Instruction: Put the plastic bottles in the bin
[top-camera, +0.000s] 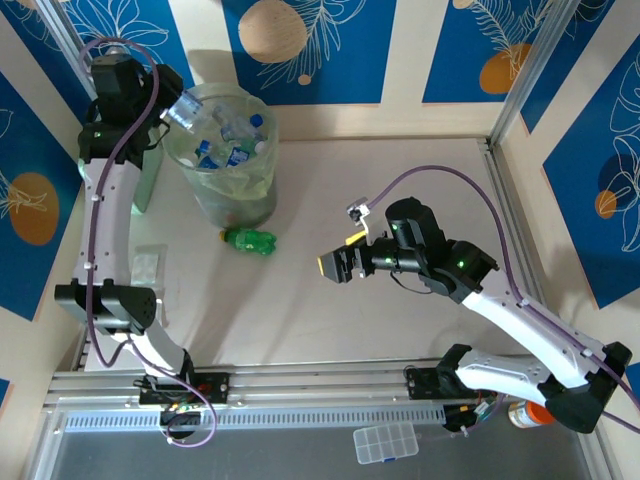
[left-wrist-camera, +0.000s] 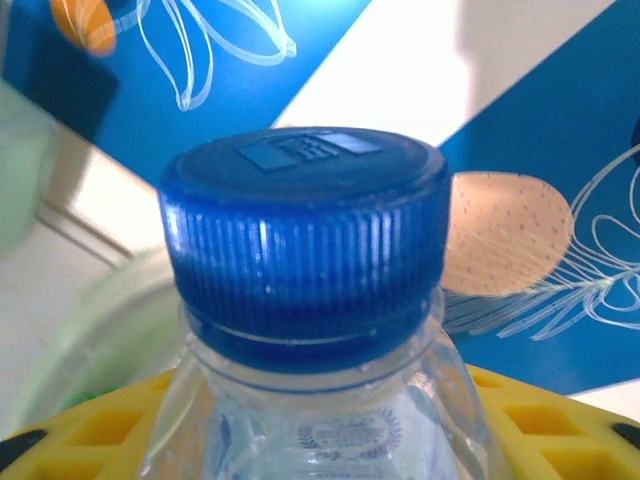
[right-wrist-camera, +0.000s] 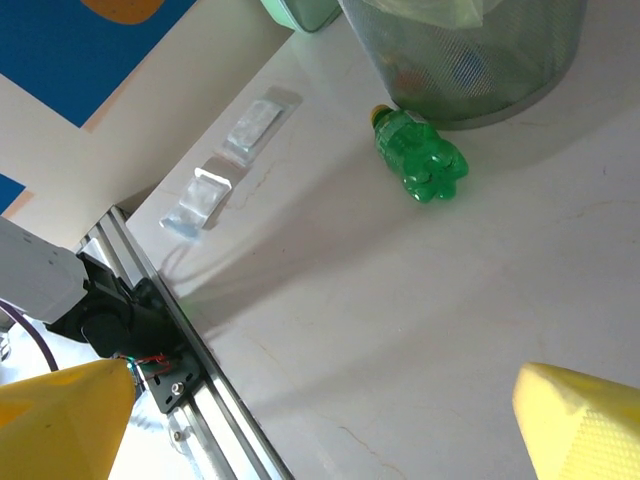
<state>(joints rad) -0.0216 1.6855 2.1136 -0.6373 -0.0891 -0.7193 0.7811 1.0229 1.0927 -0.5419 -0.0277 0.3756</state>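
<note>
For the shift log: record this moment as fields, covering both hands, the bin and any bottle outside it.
left hand: shut on a clear blue-capped bottle, by the bin's rim
right hand: open, empty, above the table
bin: upright, several bottles inside
green bottle: lying on the table beside the bin's base
not yet binned: the held bottle, the green bottle

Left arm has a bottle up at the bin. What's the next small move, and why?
Probably ease the left gripper a little toward the bin's middle: its clear blue-capped bottle hangs right at the rim's left edge, so releasing here might clip the rim.
</note>
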